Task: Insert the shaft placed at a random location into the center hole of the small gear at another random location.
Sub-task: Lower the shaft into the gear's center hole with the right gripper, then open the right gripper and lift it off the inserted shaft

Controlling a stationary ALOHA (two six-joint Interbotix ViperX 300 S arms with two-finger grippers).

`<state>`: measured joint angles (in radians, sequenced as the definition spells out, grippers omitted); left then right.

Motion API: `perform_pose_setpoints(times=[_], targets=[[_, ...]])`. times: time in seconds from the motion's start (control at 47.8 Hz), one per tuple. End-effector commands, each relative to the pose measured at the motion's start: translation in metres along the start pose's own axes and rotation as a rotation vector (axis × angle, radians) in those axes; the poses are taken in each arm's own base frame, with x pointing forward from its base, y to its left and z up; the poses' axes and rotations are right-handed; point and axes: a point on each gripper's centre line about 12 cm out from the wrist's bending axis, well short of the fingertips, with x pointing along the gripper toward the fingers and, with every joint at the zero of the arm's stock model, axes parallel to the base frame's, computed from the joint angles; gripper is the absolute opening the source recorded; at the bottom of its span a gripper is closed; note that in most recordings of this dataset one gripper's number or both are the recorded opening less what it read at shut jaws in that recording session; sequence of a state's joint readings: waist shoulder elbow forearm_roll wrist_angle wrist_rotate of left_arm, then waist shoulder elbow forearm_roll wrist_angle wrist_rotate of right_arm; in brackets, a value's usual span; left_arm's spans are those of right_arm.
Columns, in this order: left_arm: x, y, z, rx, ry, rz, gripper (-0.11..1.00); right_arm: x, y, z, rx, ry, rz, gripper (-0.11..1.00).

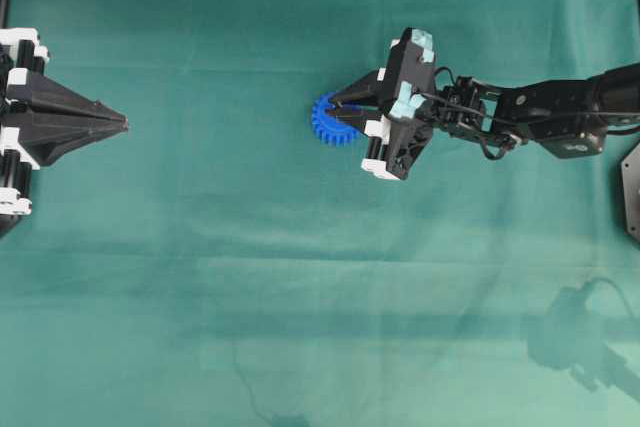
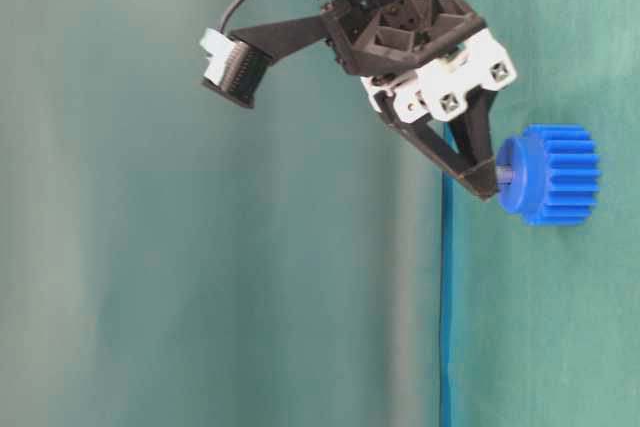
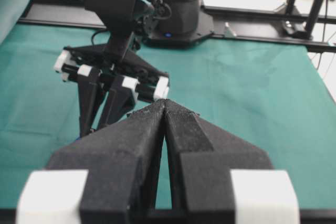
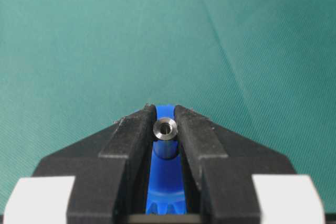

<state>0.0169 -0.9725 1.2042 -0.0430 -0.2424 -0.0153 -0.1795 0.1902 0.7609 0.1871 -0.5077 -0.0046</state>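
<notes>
The blue small gear lies flat on the green cloth near the middle of the table. My right gripper reaches over it from the right and is shut on the shaft, a short silvery pin held upright between the fingertips. In the right wrist view the gear sits directly under the pin. The table-level view shows the pin's end meeting the centre of the gear's hub. The center hole is hidden by the pin. My left gripper is shut and empty at the far left, its tips pointing towards the right arm.
The green cloth covers the whole table. The right arm's base and a black frame rail stand at the far edge in the left wrist view. A black mount sits at the right edge.
</notes>
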Motion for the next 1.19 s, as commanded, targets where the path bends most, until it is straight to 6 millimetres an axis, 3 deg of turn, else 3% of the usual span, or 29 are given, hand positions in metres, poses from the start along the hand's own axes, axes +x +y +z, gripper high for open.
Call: perform_pose_setpoints(times=[0.0,0.753,0.815,1.003,1.171], targets=[[0.002,0.000,0.002,-0.003,-0.006,0.002,0.00,0.002,0.000,0.011,0.006,-0.037,-0.001,0.15],[0.002,0.000,0.002,-0.003,-0.005,0.002,0.00,0.004,0.000,0.006,0.017,-0.020,-0.003,0.16],[0.002,0.000,0.002,-0.001,-0.005,0.002,0.00,0.004,0.000,0.006,0.016,-0.022,-0.002,0.25],[0.002,0.000,0.003,-0.001,-0.005,0.002,0.00,0.004,0.000,0.011,0.021,-0.032,-0.001,0.75],[0.002,0.000,0.003,0.000,-0.006,0.003,0.00,-0.003,0.002,0.027,0.022,-0.077,0.006,0.73]])
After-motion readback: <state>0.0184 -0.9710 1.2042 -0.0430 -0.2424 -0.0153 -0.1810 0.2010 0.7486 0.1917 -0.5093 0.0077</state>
